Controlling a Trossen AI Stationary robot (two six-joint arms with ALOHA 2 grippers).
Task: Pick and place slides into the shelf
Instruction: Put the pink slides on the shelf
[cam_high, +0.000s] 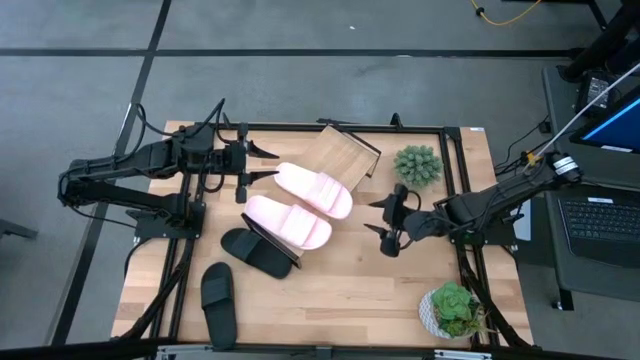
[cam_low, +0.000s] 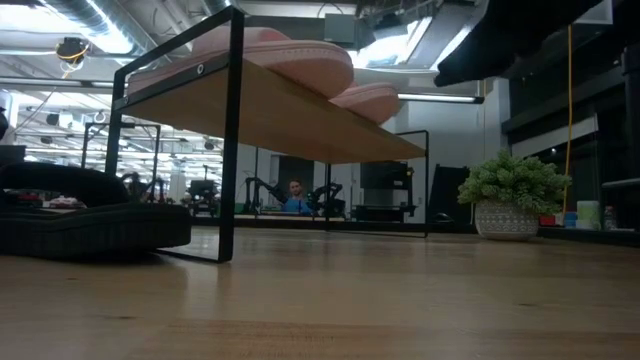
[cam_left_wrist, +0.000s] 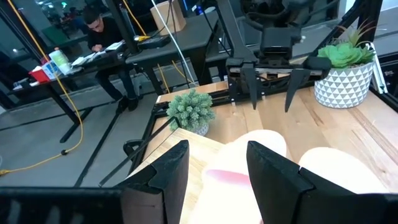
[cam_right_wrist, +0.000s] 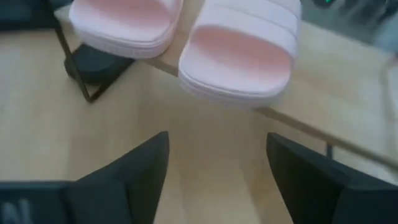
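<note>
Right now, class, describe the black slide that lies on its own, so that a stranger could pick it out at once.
Start at the slanted wooden shelf in the middle of the table, which carries two pink slides. One black slide sits tucked against the shelf's lower edge. The lone black slide lies farther out, near the table's front left corner, clear of shelf and pincers alike.

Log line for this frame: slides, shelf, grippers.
two pale pink slides on slanted wood shelf | two black slides on tabletop | left gripper open, by shelf | right gripper open, empty
</note>
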